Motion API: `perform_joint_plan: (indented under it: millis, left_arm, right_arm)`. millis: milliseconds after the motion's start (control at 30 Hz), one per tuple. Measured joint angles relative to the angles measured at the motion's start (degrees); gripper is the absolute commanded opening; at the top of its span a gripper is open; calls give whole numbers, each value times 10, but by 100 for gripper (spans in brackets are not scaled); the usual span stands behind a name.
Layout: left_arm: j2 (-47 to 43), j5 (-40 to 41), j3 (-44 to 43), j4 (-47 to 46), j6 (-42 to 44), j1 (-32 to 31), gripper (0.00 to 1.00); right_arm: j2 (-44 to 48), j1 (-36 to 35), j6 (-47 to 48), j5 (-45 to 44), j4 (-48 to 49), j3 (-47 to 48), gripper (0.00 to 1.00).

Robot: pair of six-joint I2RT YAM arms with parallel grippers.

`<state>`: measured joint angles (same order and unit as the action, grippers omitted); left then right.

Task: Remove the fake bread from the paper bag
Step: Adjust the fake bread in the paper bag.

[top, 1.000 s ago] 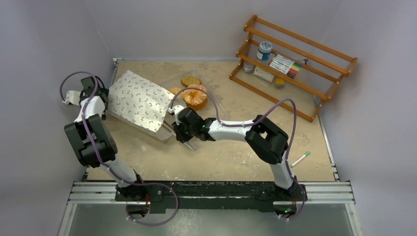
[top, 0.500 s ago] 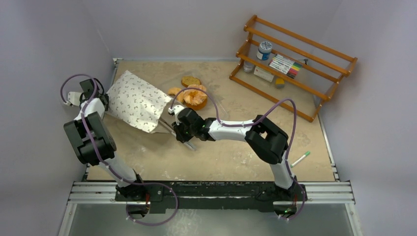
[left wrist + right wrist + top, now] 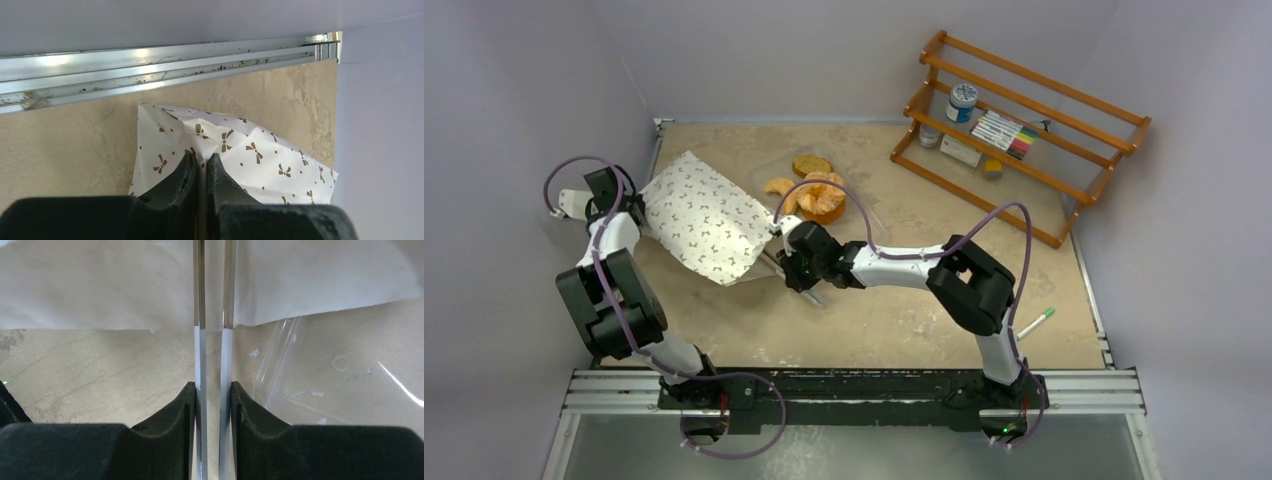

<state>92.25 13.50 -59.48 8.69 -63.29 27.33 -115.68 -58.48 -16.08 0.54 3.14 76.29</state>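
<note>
Your left claw pinches white bow-printed paper bag corner; right claw clamps metal tongs. Risk: thin paper tears if you yank.

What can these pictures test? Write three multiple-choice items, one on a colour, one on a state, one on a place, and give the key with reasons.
1. The paper bag is printed with:
A. red stripes
B. brown bows
C. blue stars

2. The left hand is:
A. shut on the bag's edge
B. wide open above the bag
C. shut on air

3. The green-capped pen lies:
A. on the bag
B. under the left hand
C. on the table near its right edge

Key:
1 B, the left wrist view shows brown bows and dots on white paper.
2 A, that view shows it pinching the paper.
3 C, the top view shows it alone by the right rail, far from the bag.
</note>
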Motion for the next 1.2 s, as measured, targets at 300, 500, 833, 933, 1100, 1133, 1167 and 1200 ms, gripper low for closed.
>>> perform_joint_plan:
  millis: [300, 500, 833, 933, 1100, 1133, 1167, 1200]
  left_arm:
    - [-124, 38, 3, 11, 54, -31, 0]
    - [-190, 60, 4, -28, 76, -110, 0]
    - [-263, 94, 60, -35, 76, -150, 0]
    - [-279, 103, 61, -25, 76, -150, 0]
    - [-326, 124, 60, 0, 82, -153, 0]
    - [-334, 129, 60, 2, 84, -153, 0]
    - [-339, 134, 59, 6, 87, -154, 0]
    - [-342, 136, 57, 9, 89, -154, 0]
  right_arm:
    - [59, 0, -17, -7, -3, -59, 26]
    - [67, 0, -24, -15, 0, -72, 26]
    - [67, 0, -25, -13, -9, -81, 26]
    - [67, 0, -24, -10, -10, -81, 26]
    - [71, -1, -23, -8, -12, -84, 26]
    - [76, -1, -23, -8, -12, -88, 25]
    - [82, -1, -23, -8, -13, -92, 25]
    - [85, -1, -23, -8, -15, -93, 25]
